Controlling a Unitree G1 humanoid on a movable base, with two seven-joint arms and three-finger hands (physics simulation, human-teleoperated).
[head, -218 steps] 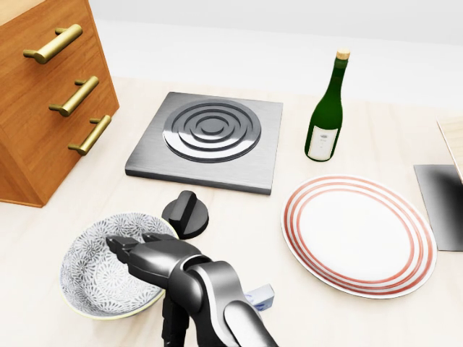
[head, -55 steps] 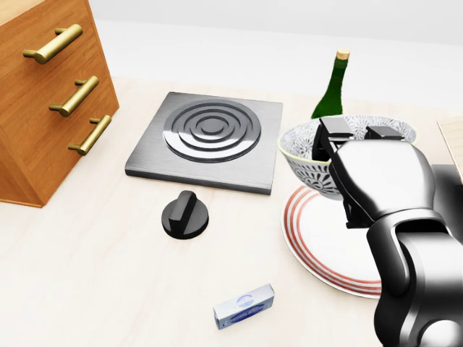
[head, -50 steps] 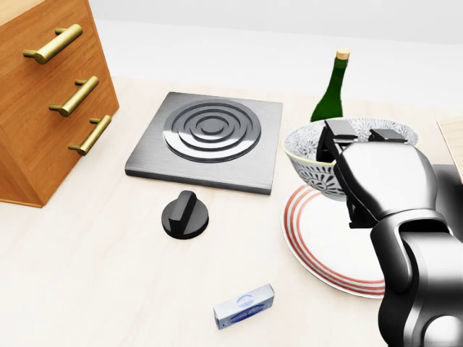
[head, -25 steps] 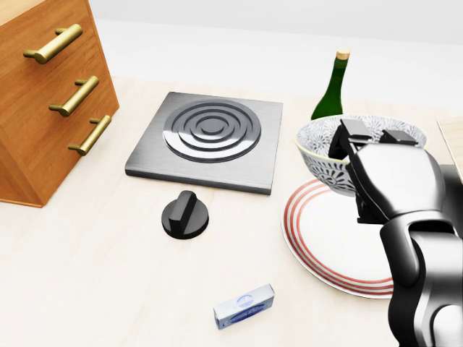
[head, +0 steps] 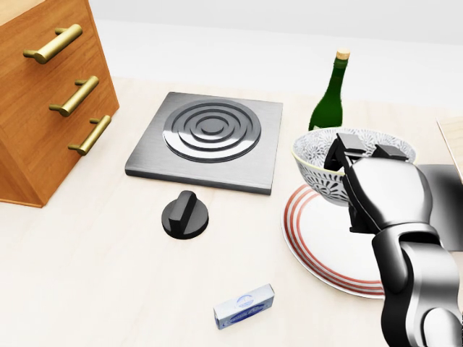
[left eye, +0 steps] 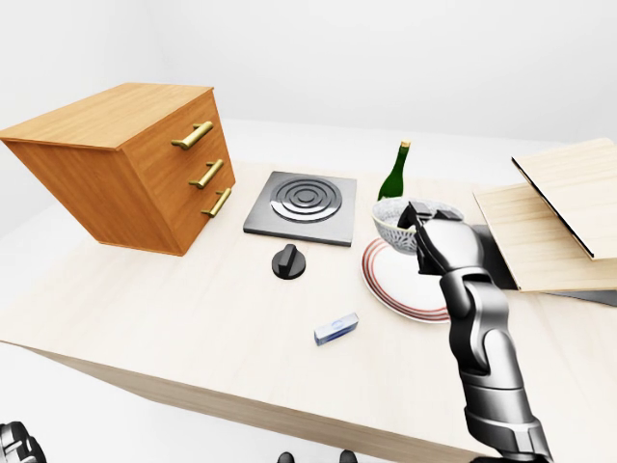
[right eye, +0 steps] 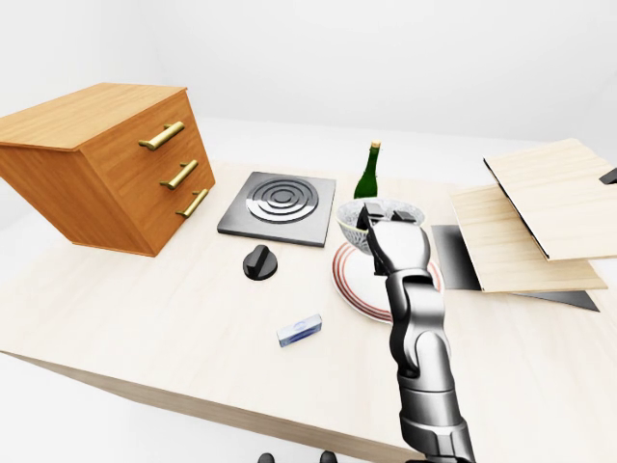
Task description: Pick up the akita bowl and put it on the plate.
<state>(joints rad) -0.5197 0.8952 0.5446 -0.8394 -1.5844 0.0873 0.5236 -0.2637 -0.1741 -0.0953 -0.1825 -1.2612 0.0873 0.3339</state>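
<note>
The akita bowl (head: 317, 168), white with a dark blue flower pattern, hangs slightly tilted just above the upper part of the plate (head: 324, 242), a white plate with red rings. My right hand (head: 359, 153) is shut on the bowl's right rim, with fingers (head: 346, 147) hooked inside and the palm outside. Its arm rises from the bottom right of the head view and hides the plate's right half. A bit of my left hand (left eye: 13, 447) shows at the left-eye view's bottom-left corner, far from everything.
A green wine bottle (head: 327, 101) stands close behind the bowl. A grey burner plate (head: 210, 137) and a black knob (head: 185, 214) lie to the left. A small blue-white box (head: 244, 306) lies below. A wooden drawer cabinet (head: 43, 94) is far left, wooden boards (left eye: 554, 217) far right.
Since 4.4 s ago my right hand has carried the bowl from the lower left over to the plate. In the last second the bowl has sunk slightly toward the plate.
</note>
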